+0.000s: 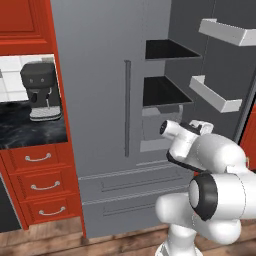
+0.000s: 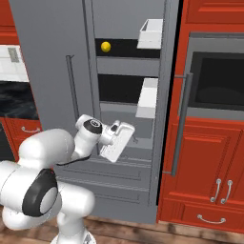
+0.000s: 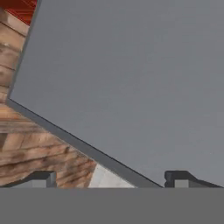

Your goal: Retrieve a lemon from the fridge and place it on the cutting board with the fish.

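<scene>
The lemon (image 2: 106, 46) is a small yellow ball lying on the upper black shelf inside the fridge (image 2: 52, 57). The fridge's right door stands open and its left door is shut. My gripper (image 2: 110, 153) hangs low in front of the fridge's lower compartment, well below the lemon and pointing sideways toward the open door. In the hand view my gripper (image 3: 109, 179) is open, its fingertips (image 3: 41, 178) set wide apart with nothing between them, facing a grey fridge panel (image 3: 131, 78) and wooden floor. The cutting board and the fish are out of view.
White door bins (image 2: 151, 33) (image 2: 147, 97) jut from the open door to the right of the shelves. A black shelf (image 1: 165, 92) sits below the upper one. A coffee machine (image 1: 41, 90) stands on the dark counter to the left, and a built-in oven (image 2: 217, 78) sits among red cabinets to the right.
</scene>
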Motion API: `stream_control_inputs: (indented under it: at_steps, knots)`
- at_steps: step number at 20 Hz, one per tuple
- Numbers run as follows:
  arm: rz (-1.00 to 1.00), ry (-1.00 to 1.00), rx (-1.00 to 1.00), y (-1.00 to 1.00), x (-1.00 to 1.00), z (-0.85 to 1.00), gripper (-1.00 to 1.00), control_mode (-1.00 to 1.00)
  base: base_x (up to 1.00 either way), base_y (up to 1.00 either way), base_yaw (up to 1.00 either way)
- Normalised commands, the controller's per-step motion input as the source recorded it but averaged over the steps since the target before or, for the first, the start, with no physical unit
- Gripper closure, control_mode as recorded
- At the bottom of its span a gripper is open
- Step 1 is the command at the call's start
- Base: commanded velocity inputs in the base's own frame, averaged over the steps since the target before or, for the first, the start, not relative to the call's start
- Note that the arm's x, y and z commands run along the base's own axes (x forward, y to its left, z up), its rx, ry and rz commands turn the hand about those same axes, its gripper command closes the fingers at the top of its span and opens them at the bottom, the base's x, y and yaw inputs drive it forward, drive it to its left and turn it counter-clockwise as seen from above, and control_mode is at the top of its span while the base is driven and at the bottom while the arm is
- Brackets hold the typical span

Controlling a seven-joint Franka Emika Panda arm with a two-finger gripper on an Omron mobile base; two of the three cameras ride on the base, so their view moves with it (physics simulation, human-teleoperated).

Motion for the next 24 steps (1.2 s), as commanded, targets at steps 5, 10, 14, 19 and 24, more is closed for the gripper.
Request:
stream_control_inputs:
  at_steps: [5, 10, 14, 19, 24]
  knots:
    - [-0.16, -0.28, 0.51, 0.83, 0.63, 0.0, -1.0, -1.0, 0.0, 0.0, 0.0]
    - [-0.28, -0.4, 0.72, 0.59, 0.5, 0.0, -1.0, -1.0, 0.0, 0.0, 0.0]
    - [-0.31, -0.48, 0.68, 0.59, 0.38, 0.0, -1.0, -1.0, 0.0, 0.0, 0.0]
    - [-0.27, -0.61, 0.47, 0.79, 0.08, 0.23, -1.0, -1.0, 0.0, 0.0, 0.0]
    - [-0.07, -0.51, 0.21, 0.68, -0.1, 0.76, -1.0, -1.0, 0.0, 0.0, 0.0]
